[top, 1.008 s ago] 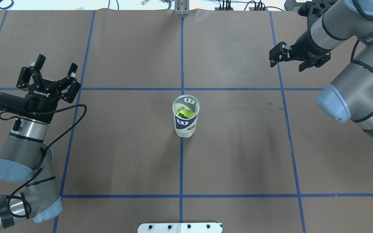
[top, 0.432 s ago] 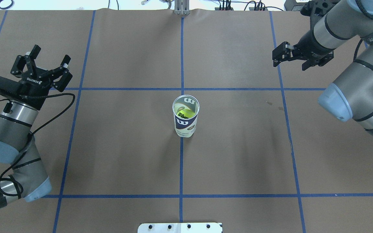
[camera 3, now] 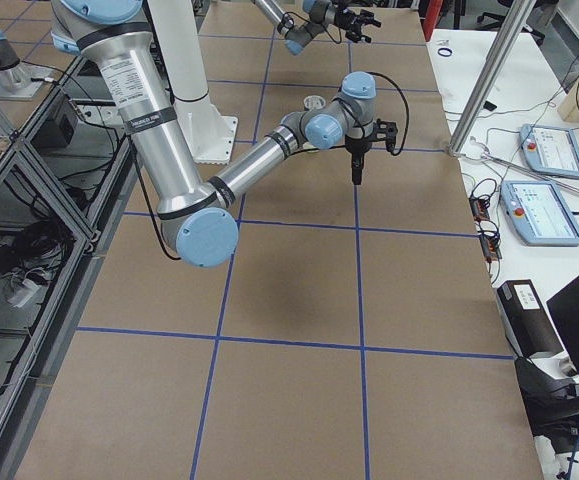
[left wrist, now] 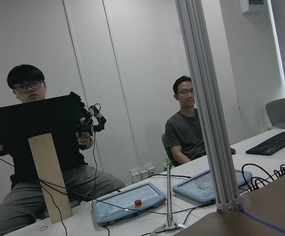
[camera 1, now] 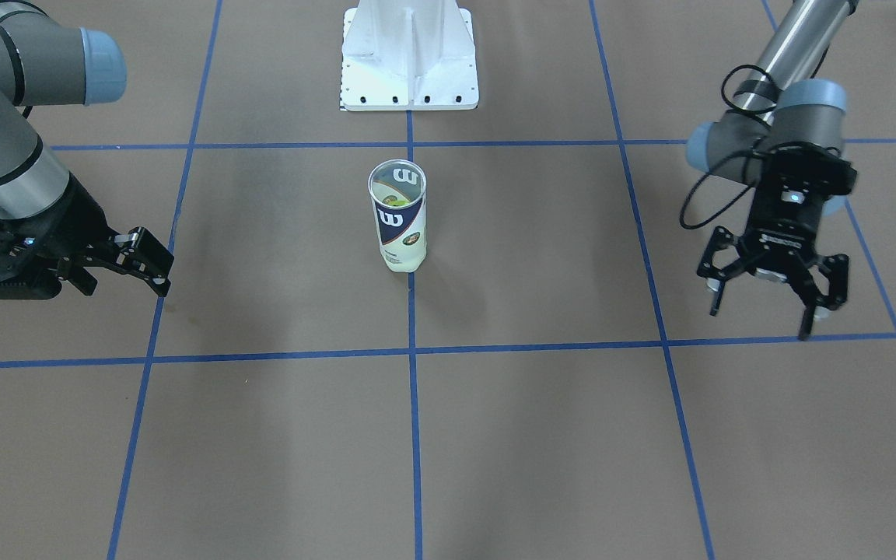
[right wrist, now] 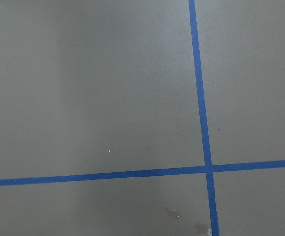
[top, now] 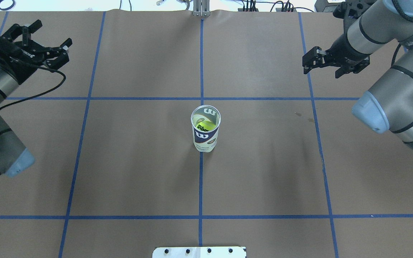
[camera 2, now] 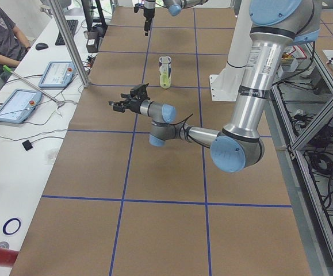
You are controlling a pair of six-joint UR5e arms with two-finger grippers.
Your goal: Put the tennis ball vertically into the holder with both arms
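White pedestal base (camera 1: 409, 58), blue-taped brown table (camera 1: 541, 435)

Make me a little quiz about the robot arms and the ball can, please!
1. True or false: the left gripper is squeezing the holder.
2. Where is the tennis ball? A) inside the holder B) in a gripper C) nowhere in view
3. Fill in the blank: the right gripper is ____ (open or shut).

Key
1. False. It hangs open, well away from the holder.
2. A
3. open
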